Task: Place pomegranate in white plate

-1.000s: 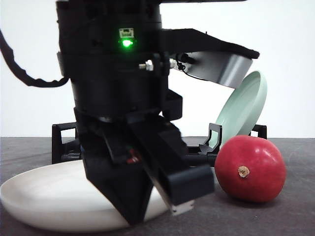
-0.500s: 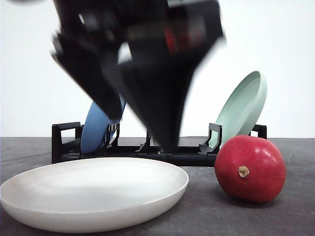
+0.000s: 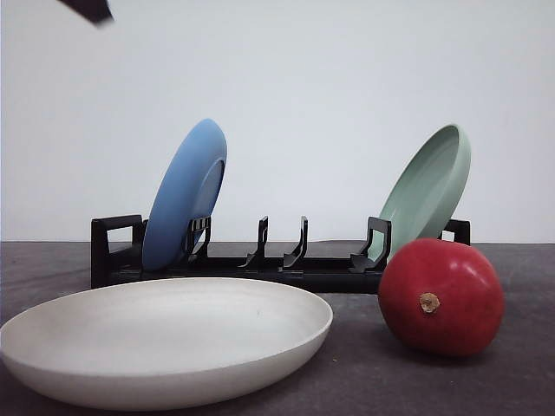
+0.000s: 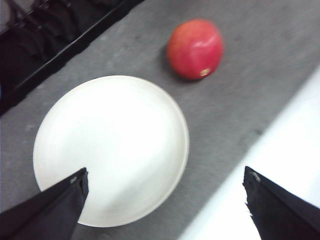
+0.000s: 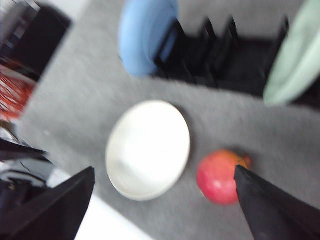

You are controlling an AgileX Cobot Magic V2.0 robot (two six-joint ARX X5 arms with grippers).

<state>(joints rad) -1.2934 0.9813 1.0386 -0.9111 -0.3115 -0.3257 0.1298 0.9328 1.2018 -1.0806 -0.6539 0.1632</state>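
Note:
The pomegranate (image 3: 440,297), red and glossy with a tan nub facing the camera, rests on the grey table just right of the white plate (image 3: 165,334), apart from it. The plate lies flat with nothing in it. My left gripper (image 4: 165,175) hangs high above the plate (image 4: 112,147), open, its black fingers (image 4: 50,212) spread wide, with the pomegranate (image 4: 195,49) beyond the plate's rim. My right gripper (image 5: 165,170) is also high and open, looking down on the plate (image 5: 148,148) and the pomegranate (image 5: 218,176).
A black dish rack (image 3: 277,269) stands behind, holding a blue plate (image 3: 185,195) at its left and a pale green plate (image 3: 427,191) at its right. The table's edge (image 4: 280,135) runs near the plate. A dark arm part (image 3: 87,9) shows top left.
The black arm that stood low over the white plate has risen up and left, nearly out of the front view. The pomegranate and plate have not moved.

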